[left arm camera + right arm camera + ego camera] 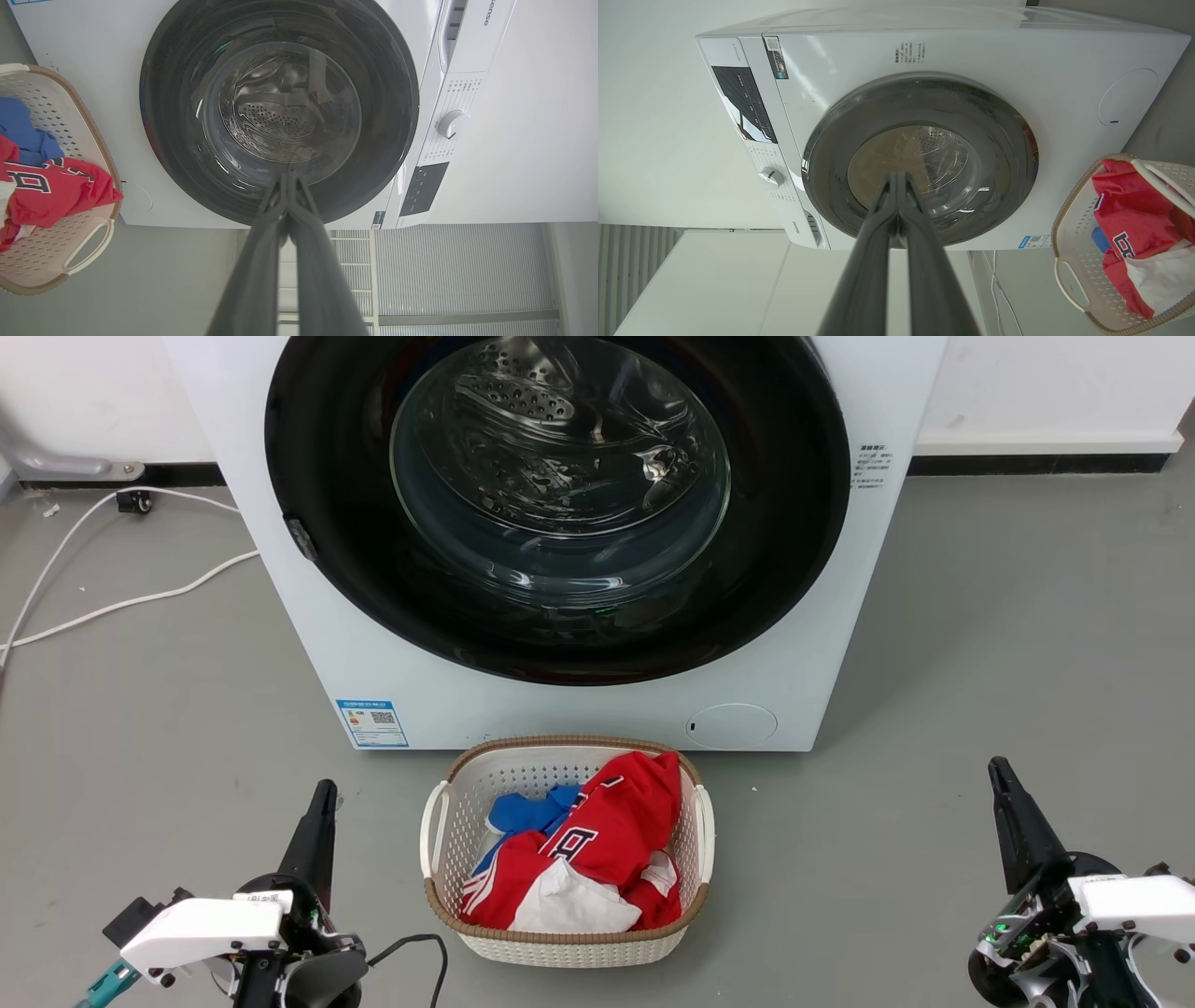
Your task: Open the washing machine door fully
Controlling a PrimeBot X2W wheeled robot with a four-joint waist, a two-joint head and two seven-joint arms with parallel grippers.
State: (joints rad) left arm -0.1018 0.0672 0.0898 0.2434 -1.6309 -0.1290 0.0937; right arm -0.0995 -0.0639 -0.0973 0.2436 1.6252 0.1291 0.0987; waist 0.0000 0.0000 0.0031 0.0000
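Note:
The white washing machine (579,709) stands straight ahead on the grey floor. Its round black washing machine door (327,476) with the clear glass window lies flat against the front, shut, with a small latch at its left rim. The same door (177,121) faces the left wrist view, and the door (831,149) faces the right wrist view. My left gripper (324,793) sits low at the left, fingers together, holding nothing. My right gripper (997,770) sits low at the right, also shut and empty. Both are well short of the machine.
A white laundry basket (439,831) with red, blue and white clothes stands on the floor just in front of the machine, between my grippers. White cables (112,607) trail over the floor at the left. Open grey floor lies on both sides.

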